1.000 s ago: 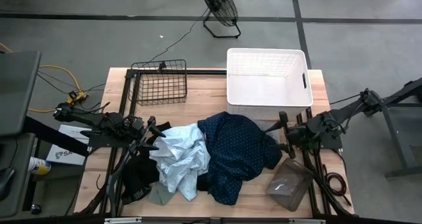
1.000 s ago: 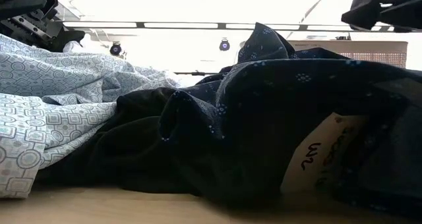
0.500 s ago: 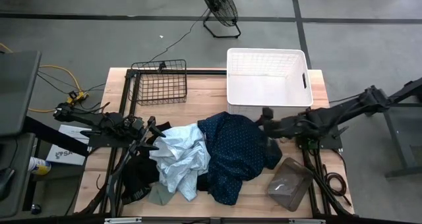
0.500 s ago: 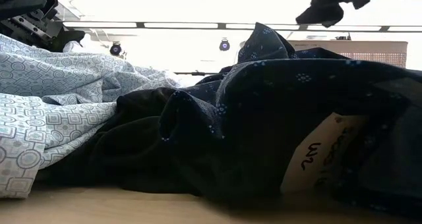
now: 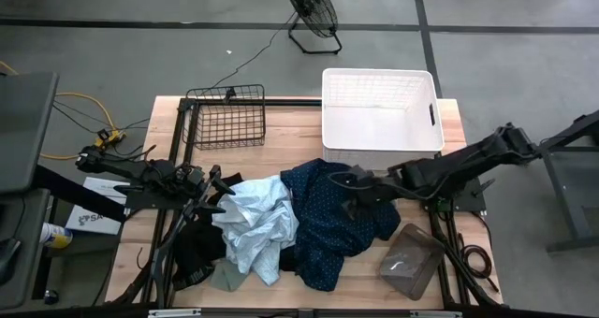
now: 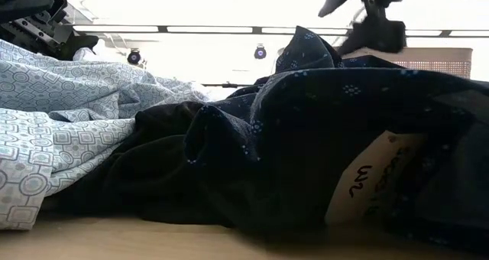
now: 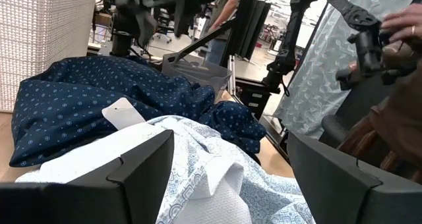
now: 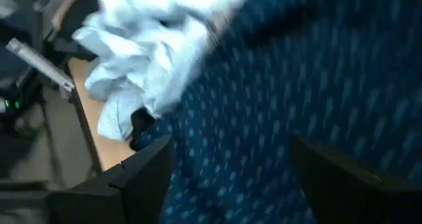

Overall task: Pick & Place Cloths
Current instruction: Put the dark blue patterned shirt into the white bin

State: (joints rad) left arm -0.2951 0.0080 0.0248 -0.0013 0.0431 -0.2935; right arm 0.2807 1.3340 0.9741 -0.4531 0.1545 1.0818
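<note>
A heap of cloths lies on the near middle of the table. It holds a navy dotted shirt [image 5: 328,226], a pale blue patterned shirt [image 5: 257,220], a black cloth [image 5: 195,248] and a sage green piece [image 5: 225,279]. My right gripper [image 5: 348,189] hangs open above the navy shirt [image 8: 316,85], slanting down toward it, clear of the cloth in the low view [image 6: 370,19]. My left gripper [image 5: 211,187] waits open and level at the heap's left side, with the pale blue shirt [image 7: 217,184] heaped between its fingers. My left gripper stands open with the pale blue shirt's folds [image 7: 198,165] bunched between its two fingers. Whether the cloth touches them I cannot tell.
A white plastic laundry basket [image 5: 381,75] stands at the far right of the table and a black wire basket [image 5: 227,117] at the far left. A clear plastic box [image 5: 410,260] lies near the right front corner. A person's hand [image 7: 402,20] shows beyond the table.
My right gripper has swung from the table's right side toward the left, out over the navy shirt. It has kept about the same height, rolled about its own axis and tipped downward, staying open. The cloths have not moved.
</note>
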